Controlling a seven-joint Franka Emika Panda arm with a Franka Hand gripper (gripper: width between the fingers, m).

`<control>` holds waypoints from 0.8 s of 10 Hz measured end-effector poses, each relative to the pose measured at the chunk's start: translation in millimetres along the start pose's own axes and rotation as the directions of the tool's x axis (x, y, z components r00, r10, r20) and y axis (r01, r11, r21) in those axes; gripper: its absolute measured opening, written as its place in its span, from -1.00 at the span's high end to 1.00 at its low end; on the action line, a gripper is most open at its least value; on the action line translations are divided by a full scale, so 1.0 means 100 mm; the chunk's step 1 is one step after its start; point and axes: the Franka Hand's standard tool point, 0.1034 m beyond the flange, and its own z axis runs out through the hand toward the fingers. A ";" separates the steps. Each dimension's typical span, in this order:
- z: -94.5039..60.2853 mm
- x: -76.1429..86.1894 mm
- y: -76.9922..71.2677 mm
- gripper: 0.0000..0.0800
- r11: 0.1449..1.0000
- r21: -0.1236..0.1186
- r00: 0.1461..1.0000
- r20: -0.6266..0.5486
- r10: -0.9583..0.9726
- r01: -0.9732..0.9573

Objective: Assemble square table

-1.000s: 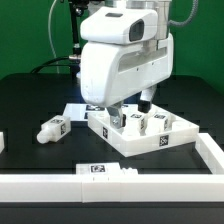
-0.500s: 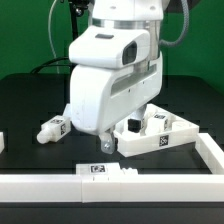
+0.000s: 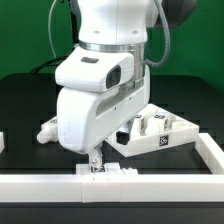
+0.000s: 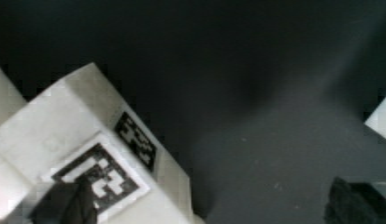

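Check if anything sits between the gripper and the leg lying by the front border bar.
Nothing visible does. The open gripper hangs right above the leg, which lies beside the border bar; the wrist view shows only bare black table next to it.

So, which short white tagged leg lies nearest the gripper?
The leg lying along the low white border bar, right beneath the open gripper; the others lie farther off.
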 end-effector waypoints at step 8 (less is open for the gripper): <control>0.08 -0.08 0.03 -0.63 1.000 -0.012 1.000 -0.007 0.013 -0.013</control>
